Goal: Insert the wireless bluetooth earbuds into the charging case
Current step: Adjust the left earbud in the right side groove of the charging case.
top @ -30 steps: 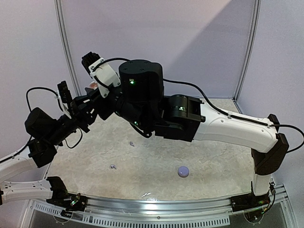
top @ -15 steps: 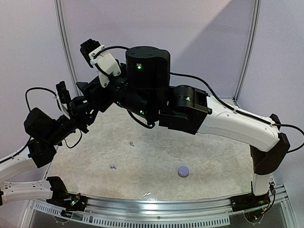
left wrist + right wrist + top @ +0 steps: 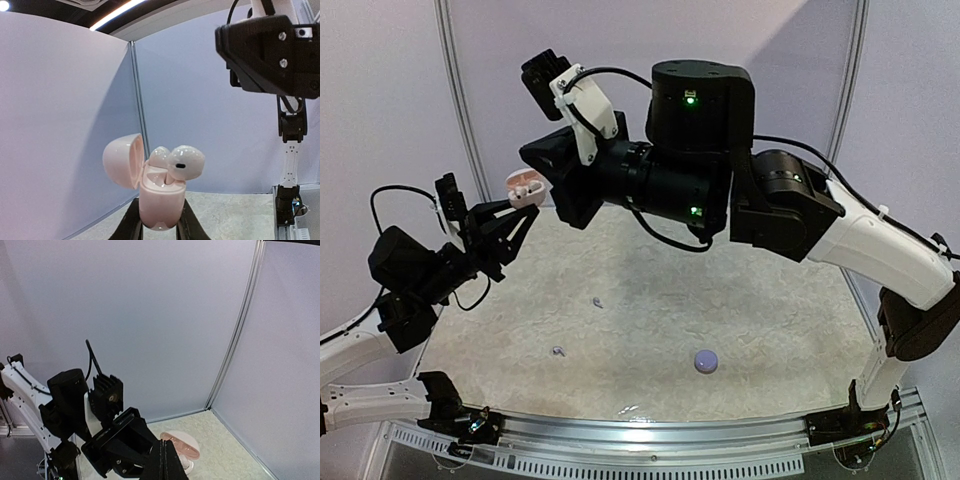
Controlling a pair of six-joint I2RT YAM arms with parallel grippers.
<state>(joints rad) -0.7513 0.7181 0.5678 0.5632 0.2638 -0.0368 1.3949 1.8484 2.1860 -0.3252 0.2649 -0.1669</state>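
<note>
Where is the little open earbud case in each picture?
Top view: the charging case is at the upper left, held up in the air.
Left wrist view: the case is at the bottom middle, lid open, earbuds poking out.
Right wrist view: the case is at the bottom middle, partly hidden.
Shared landmark: the left pincer gripping it.

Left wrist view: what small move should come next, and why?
Probably ease the right gripper down to press the nearer earbud home. That bud seems to stand proud of the open charging case, which the left gripper clamps upright. The right gripper's fingers are together, so their tip could do the pushing.
</note>
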